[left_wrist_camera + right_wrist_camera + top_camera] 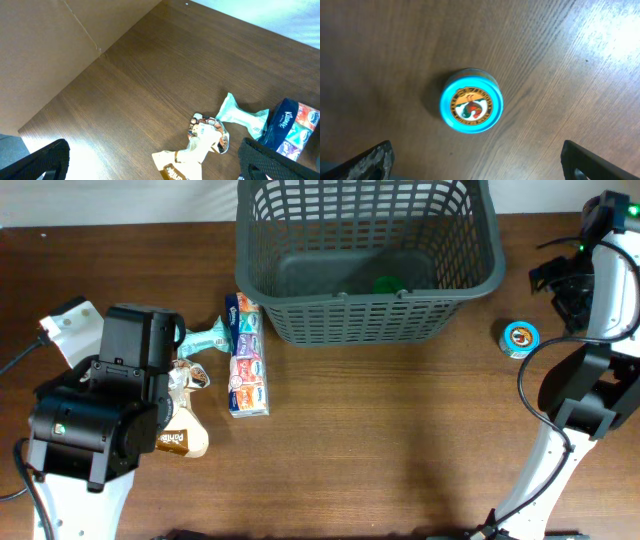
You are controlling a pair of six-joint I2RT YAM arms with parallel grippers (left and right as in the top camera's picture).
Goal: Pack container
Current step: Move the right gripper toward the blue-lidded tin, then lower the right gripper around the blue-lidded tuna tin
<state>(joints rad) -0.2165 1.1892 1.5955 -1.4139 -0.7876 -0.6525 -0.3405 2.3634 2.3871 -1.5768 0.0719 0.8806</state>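
Large dark grey slotted plastic basket (370,315) at far table centre holds one small green object (387,283); colourful tissue multipack (247,355), teal wrapper (205,340), tan snack bag (185,435) and blue-topped round tub (471,100) lie outside, unpacked; left gripper (155,165) and right gripper (477,160) both spread, empty.

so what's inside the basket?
One green thing on the basket floor, by the front wall. That wall covers its lower part; anything else tucked against it can't be seen.
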